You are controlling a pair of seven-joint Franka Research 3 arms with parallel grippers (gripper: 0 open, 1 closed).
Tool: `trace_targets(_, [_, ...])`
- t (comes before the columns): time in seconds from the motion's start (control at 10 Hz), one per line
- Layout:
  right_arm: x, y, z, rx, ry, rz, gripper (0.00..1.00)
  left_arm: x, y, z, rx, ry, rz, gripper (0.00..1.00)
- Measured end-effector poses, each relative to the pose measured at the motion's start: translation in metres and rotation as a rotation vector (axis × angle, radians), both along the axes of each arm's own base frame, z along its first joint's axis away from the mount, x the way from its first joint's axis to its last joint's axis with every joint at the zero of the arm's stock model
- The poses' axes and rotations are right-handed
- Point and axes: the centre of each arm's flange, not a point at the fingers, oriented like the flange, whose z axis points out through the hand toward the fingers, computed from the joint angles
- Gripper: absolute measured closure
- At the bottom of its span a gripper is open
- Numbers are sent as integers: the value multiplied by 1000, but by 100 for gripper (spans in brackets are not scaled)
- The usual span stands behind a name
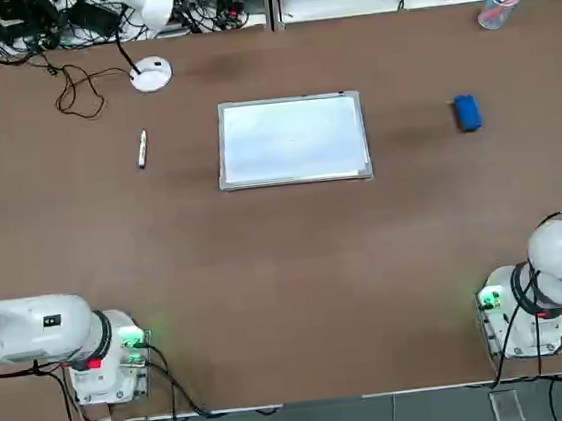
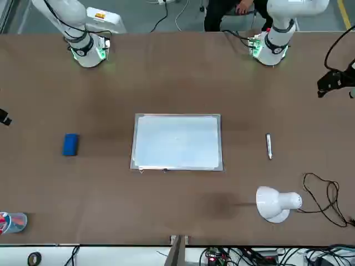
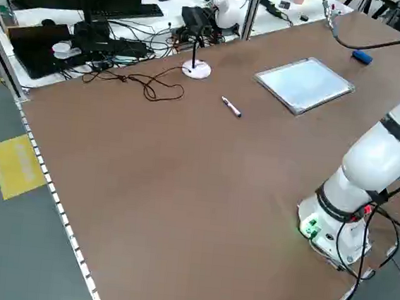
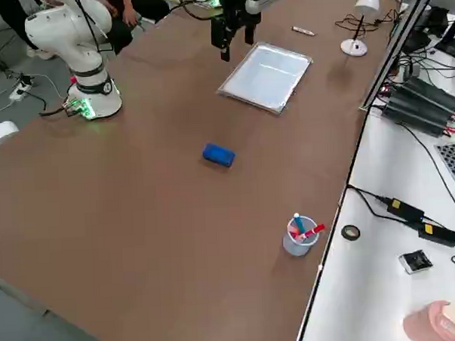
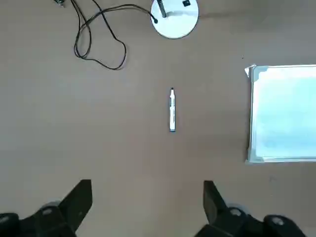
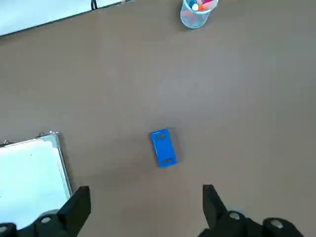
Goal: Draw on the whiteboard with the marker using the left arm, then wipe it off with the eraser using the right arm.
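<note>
Marker [image 5: 172, 111] left of whiteboard [image 1: 293, 141], ahead of left gripper [image 5: 148, 207]; fingers spread | long axis roughly parallels whiteboard's short side

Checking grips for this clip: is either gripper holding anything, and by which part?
Nothing is held: the left gripper and right gripper are open and empty.
</note>
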Motion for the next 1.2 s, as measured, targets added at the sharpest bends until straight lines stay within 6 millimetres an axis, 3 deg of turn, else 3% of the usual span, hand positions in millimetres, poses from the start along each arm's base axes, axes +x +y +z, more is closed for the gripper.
trace_targets(0.4, [1,1,1,0,-8,2,0,1,0,-2,0,4,1,0])
trace_targets(0.7, [1,2,1,-1,-10,3,0,7,1,-15,0,28,1,0])
trace_targets(0.9, [2,2,2,-1,-18,4,0,18,1,-36,-2,40,2,0])
trace_targets(1.2, [2,5,2,0,-22,9,0,38,-1,-93,-11,27,14,0])
